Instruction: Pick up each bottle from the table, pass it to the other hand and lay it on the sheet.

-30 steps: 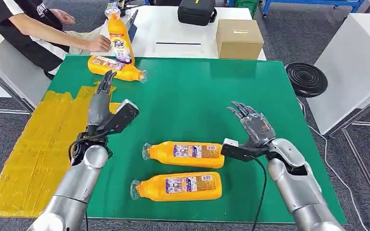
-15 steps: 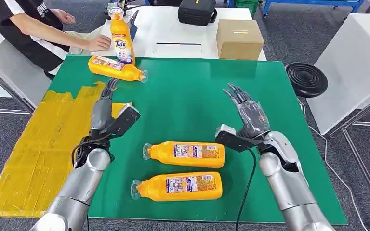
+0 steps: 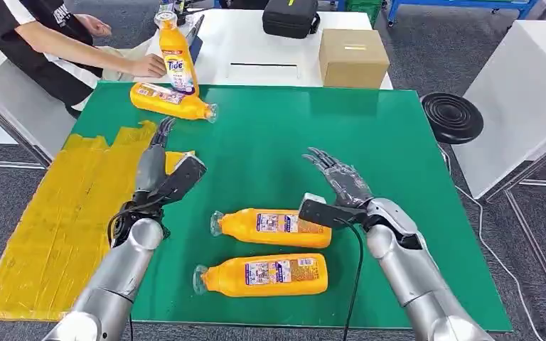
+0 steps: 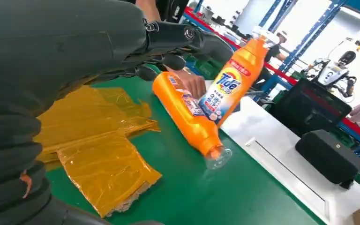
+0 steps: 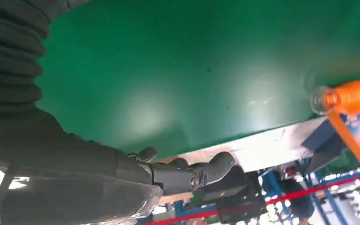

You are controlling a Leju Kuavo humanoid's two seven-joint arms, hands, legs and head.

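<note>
At the far left a person (image 3: pixel 43 42) leaned over the far edge of the green table (image 3: pixel 270 135), one hand (image 3: pixel 146 65) steadying an upright orange bottle (image 3: pixel 178 53) whose label read "Tide". Just in front of it a second orange bottle (image 3: pixel 170 101) lay on its side, cap pointing right; its label text was too small to read. A yellow sheet (image 3: pixel 50 213) covered the left part of the table, torn along its right edge.

The robot's left hand (image 3: pixel 158 167) hovered above the sheet's right edge, fingers stretched out and apart, holding nothing.

Near the middle, two more orange bottles lay flat and parallel, caps to the left: the farther bottle (image 3: pixel 274 227) and the nearer bottle (image 3: pixel 263 275). Both carried white printed labels that could not be read.

The robot's right hand (image 3: pixel 338 192) was spread and empty, its wrist camera just above the base end of the farther bottle and its fingers pointing away over bare green.

The step in hand appeared to be picking up that farther bottle. To do it well, the right hand would likely need to settle lower over the bottle's middle and wrap the body across its width, so it would not roll toward its neighbour, leaving one end free for the left hand to take.
</note>
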